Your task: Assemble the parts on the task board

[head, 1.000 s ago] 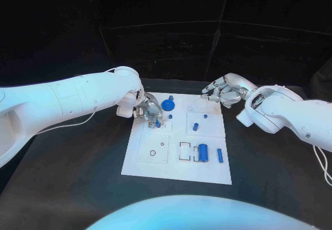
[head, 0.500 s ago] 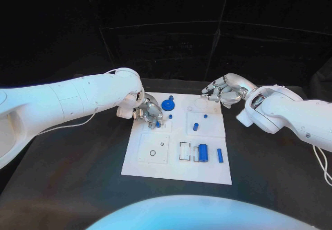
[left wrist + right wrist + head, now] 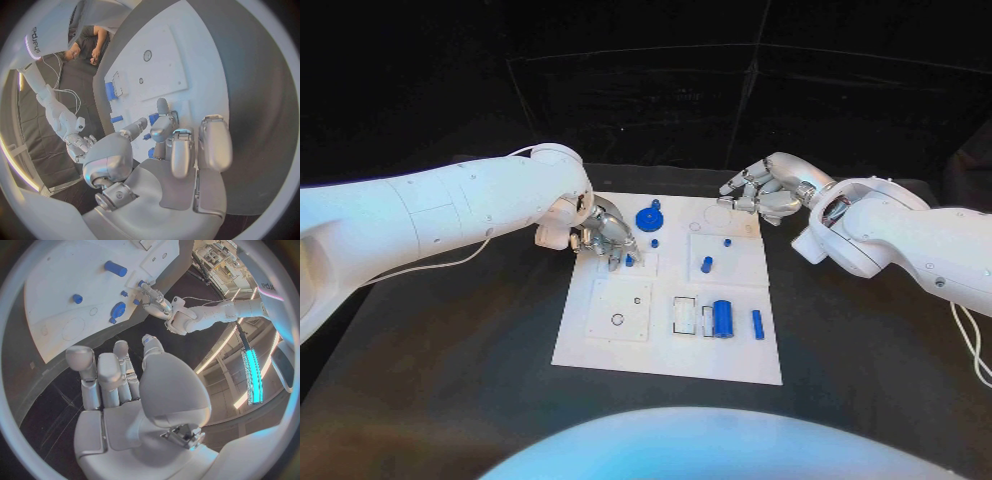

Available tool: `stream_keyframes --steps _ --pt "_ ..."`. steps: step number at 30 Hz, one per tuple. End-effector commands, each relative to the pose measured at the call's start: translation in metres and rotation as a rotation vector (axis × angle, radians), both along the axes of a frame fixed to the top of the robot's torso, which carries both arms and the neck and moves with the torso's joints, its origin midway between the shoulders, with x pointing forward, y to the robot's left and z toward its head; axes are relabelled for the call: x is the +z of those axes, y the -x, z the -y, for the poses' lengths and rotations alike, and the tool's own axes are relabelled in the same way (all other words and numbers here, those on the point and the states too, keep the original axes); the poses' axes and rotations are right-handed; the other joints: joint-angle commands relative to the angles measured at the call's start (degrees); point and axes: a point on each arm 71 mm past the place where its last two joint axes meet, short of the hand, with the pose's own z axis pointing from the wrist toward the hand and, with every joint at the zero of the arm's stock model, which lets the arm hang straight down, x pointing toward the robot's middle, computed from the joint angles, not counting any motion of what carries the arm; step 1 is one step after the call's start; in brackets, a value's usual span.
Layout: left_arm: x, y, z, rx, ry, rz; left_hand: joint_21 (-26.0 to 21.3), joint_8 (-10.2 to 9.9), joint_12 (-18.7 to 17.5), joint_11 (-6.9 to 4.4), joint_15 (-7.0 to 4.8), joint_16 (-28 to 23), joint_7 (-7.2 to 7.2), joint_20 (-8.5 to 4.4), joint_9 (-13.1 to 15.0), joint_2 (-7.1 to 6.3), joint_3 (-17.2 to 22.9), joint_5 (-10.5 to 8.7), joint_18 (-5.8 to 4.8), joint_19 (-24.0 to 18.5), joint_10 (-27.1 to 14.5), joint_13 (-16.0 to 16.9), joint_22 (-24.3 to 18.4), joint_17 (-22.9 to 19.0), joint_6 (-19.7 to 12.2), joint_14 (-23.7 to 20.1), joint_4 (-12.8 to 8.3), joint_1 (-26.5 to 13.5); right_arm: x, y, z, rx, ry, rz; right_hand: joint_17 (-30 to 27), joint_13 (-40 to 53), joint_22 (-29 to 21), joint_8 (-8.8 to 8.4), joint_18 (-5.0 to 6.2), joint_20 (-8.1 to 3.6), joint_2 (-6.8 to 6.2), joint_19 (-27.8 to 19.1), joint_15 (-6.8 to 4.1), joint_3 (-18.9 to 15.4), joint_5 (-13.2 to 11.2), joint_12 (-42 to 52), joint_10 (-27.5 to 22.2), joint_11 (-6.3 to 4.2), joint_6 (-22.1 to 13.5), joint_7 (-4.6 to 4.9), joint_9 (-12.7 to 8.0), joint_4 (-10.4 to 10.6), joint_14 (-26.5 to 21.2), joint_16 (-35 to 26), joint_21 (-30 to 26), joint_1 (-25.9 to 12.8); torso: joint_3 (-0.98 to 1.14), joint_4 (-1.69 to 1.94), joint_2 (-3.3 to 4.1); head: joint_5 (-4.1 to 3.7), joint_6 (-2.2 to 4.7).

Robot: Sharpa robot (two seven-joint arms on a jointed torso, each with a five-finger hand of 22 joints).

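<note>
Head view — two hands (left point(image 3: 607, 237), right point(image 3: 764, 190)) — one task board point(image 3: 646, 340).

White task board point(image 3: 610, 345) on black table point(image 3: 444, 380), left hand point(image 3: 606, 238) fingers on small blue part point(image 3: 627, 260), right hand point(image 3: 764, 190) hovering

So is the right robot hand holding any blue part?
No, the right robot hand holds nothing and hovers past the board's far edge with its fingers apart.

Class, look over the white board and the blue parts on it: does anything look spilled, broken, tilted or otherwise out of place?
Nothing stands out. The white board lies flat on the table, the blue parts such as the big cylinder rest on it, and no damage or spill is visible.
</note>
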Motion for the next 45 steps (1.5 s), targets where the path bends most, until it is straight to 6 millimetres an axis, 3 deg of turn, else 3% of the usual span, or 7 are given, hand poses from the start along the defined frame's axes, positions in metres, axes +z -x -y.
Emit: stream_keyframes --steps 1,4,7,16,21,35,45 --pt "0.009 -0.003 -0.005 0.014 0.001 0.067 -0.58 -0.48 -0.67 -0.29 -0.39 0.19 0.27 -0.42 0.09 -2.19 -3.47 -0.18 0.23 0.66 -0.52 -0.53 0.5 15.09 0.03 5.93 -0.19 0.69 0.001 -0.001 -0.001 0.009 -0.005 0.006 -0.01 -0.05 -0.05 0.32 0.71 0.02 0.12 0.07 -0.12 0.0 0.29 0.1 -0.49 0.02 -0.35 0.05 0.01 0.46 0.05 -0.14 -0.4 0.51 0.01 0.0 -0.04 0.07 -0.01" --pt "0.021 -0.004 -0.011 0.026 0.01 0.112 -1.51 -1.21 -2.38 -0.09 -0.36 0.19 0.58 -0.52 0.07 -3.39 -7.79 -0.2 0.44 0.37 -1.77 -2.62 -0.31 15.09 -1.18 5.93 -0.22 3.0 0.001 -0.002 0.001 0.005 -0.004 0.007 -0.05 -0.11 -0.11 0.32 0.72 0.02 0.11 0.04 -0.12 0.0 0.33 0.05 -0.52 0.02 -0.36 0.06 0.01 0.48 0.04 -0.17 -0.43 0.52 0.02 0.01 -0.03 0.03 -0.01" --pt "0.035 -0.006 -0.016 0.037 0.023 0.15 -3.01 -3.12 -4.28 0.72 0.17 0.19 1.54 -0.25 -0.57 -2.87 -10.79 -0.15 0.72 -0.17 -3.37 -4.98 -1.63 15.09 -3.88 5.93 -0.26 6.13 0.0 -0.003 0.002 0.001 -0.003 0.007 -0.09 -0.17 -0.18 0.32 0.73 0.02 0.1 0.01 -0.12 0.0 0.37 0.0 -0.57 0.02 -0.37 0.06 0.01 0.49 0.03 -0.22 -0.46 0.52 0.01 0.0 -0.05 0.09 -0.01" --pt "0.062 -0.011 -0.029 0.044 0.034 0.188 -7.6 -7.73 -10.35 2.62 1.89 0.19 3.89 1.41 -3.18 0.51 -15.93 -0.17 1.55 -1.84 -8.44 -12.38 -5.57 15.09 -7.04 5.93 -0.48 13.69 0.0 -0.004 0.003 -0.003 0.0 0.007 -0.09 -0.17 -0.18 0.32 0.73 0.02 0.1 0.01 -0.12 0.0 0.37 0.0 -0.57 0.02 -0.37 0.06 0.01 0.49 0.03 -0.22 -0.46 0.52 0.05 -0.04 0.04 0.15 0.47" --pt "0.068 -0.021 -0.037 0.062 0.01 0.216 -9.09 -10.8 -12.78 3.81 2.79 0.19 5.16 2.21 -5.27 2.09 -18.25 -0.19 1.86 -2.26 -10.09 -15.63 -6.78 15.09 -9.33 5.93 -0.44 16.54 0.0 -0.005 0.003 -0.003 0.0 0.006 -0.08 -0.17 -0.18 0.32 0.73 0.02 0.1 0.01 -0.12 0.0 0.38 0.0 -0.57 0.02 -0.37 0.06 0.01 0.5 0.03 -0.21 -0.46 0.52 0.04 0.03 0.09 0.14 1.3" --pt "0.05 -0.051 -0.034 0.14 -0.044 0.363 -10.23 -10.65 -16.81 3.7 2.71 0.07 4.89 2.36 -5.88 2.89 -21.72 -0.15 2.16 -2.42 -13.03 -20.66 -7.68 14.91 -7.93 5.88 0.15 19.04 0.0 -0.005 0.001 -0.002 -0.002 0.009 0.0 -0.19 -0.09 0.31 0.71 0.01 0.17 0.05 -0.12 0.06 0.57 0.0 -0.59 0.02 -0.45 0.07 -0.01 0.55 0.03 -0.18 -0.44 0.65 0.03 -0.15 0.18 0.66 2.11" --pt "0.036 -0.053 -0.029 0.111 -0.102 0.367 -10.29 -7.83 -17.18 3.27 2.39 0.15 4.32 2.14 -4.46 2.94 -25.45 -0.15 2.16 -2.24 -13.43 -21.37 -7.6 15.03 -6.82 5.92 1.57 20.2 0.0 -0.005 0.0 0.002 -0.003 0.009 0.0 -0.19 -0.09 0.31 0.71 0.01 0.17 0.05 -0.12 0.06 0.57 0.0 -0.59 0.02 -0.45 0.07 -0.01 0.55 0.03 -0.18 -0.44 0.65 0.08 -0.05 0.06 0.86 2.01"
